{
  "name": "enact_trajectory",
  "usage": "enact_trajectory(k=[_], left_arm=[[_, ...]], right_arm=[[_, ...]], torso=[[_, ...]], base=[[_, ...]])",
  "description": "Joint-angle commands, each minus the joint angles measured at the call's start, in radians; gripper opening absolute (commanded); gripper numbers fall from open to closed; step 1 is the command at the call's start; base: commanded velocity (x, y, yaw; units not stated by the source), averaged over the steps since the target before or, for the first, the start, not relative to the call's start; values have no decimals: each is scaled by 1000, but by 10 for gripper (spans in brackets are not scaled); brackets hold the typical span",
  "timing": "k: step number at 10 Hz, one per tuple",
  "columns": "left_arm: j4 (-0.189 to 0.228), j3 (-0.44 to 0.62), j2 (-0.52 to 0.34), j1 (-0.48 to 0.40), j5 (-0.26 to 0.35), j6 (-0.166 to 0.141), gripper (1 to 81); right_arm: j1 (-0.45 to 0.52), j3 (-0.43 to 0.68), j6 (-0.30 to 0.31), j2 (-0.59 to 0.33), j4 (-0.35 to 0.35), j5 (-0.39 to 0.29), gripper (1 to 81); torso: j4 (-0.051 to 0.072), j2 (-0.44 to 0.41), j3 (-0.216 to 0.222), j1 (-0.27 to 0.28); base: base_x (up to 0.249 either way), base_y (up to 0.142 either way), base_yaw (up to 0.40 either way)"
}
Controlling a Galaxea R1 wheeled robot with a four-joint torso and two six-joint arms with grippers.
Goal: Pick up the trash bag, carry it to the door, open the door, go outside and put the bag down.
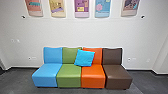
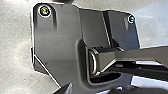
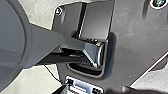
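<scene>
Trash bag and grip alike are past telling: I cannot tell where the bag lies, nor how far open the grip is or what it holds, if anything. A dark, soft-edged form (image 2: 142, 90), cut off in the left wrist view, is too blurred to name. Ahead of the robot, four seats stand side by side in a row on the grey floor (image 1: 17, 83): blue (image 1: 45, 75), green (image 1: 69, 75), orange (image 1: 93, 75) and brown (image 1: 117, 75), going from left to right. A bright blue cushion (image 1: 84, 58) leans tilted on the orange seat's back and overlaps the green one's. Behind them rises the white far wall (image 1: 82, 32), with five coloured posters (image 1: 81, 8) in a line well above the seats, and dark skirting (image 1: 27, 66) along its foot.
</scene>
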Motion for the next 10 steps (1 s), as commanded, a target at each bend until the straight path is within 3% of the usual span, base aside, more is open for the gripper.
enact_trajectory(k=[1, 3, 5, 8, 9, 10], left_arm=[[-4, 94, -100, -38, 57, -7, 811], [-35, 134, -138, -50, 59, -11, 811], [-55, 142, -154, -69, 60, -11, 811], [-96, 142, -169, -110, 71, -12, 811], [-126, 147, -177, -130, 74, -12, 811], [-153, 159, -184, -154, 106, -12, 811]], right_arm=[[48, 244, 11, -186, 11, -76, 811], [62, 289, 37, -244, 12, -76, 811], [80, 315, 49, -294, 26, -76, 811], [113, 408, 48, -393, 29, -78, 811], [123, 445, 46, -423, 29, -78, 811], [131, 471, 48, -444, 29, -78, 811]], torso=[[0, -100, 0, 64], [0, -119, -97, 76], [0, -171, -133, 107], [0, -279, -235, 176], [0, -315, -176, 199], [0, -340, -200, 214]], base=[[0, 0, 0], [0, 0, 0], [0, 0, 0], [0, 0, 0], [0, 0, 0], [0, 0, 0]])
